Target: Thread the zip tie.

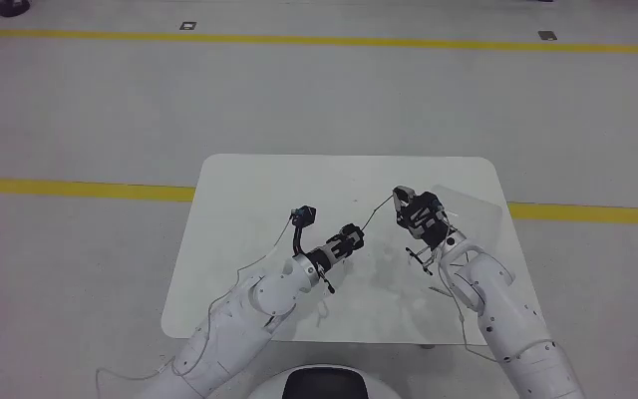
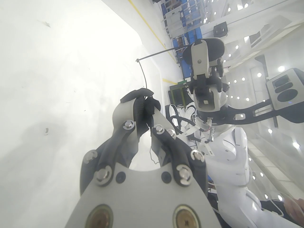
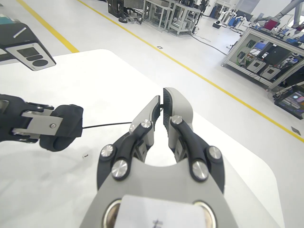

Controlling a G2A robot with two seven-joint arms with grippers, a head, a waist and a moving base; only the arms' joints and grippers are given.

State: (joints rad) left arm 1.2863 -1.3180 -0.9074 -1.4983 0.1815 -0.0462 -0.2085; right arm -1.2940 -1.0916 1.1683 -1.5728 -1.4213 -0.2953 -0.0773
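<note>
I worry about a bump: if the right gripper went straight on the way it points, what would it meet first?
Nothing, as far as shows: ahead of the right gripper, shut on the zip tie, lies only the table, then floor. The left gripper is off to its side. Clearance unclear.

The left gripper has its black pads pressed together on one end of the zip tie. From there the thin black strip curves away above the white table to a sharp kink, where a small knob sits, then runs straight towards the right gripper, seen side-on farther off. Where the strip meets that gripper is too fine to make out. A few dark specks lie on the table, well apart.
</note>
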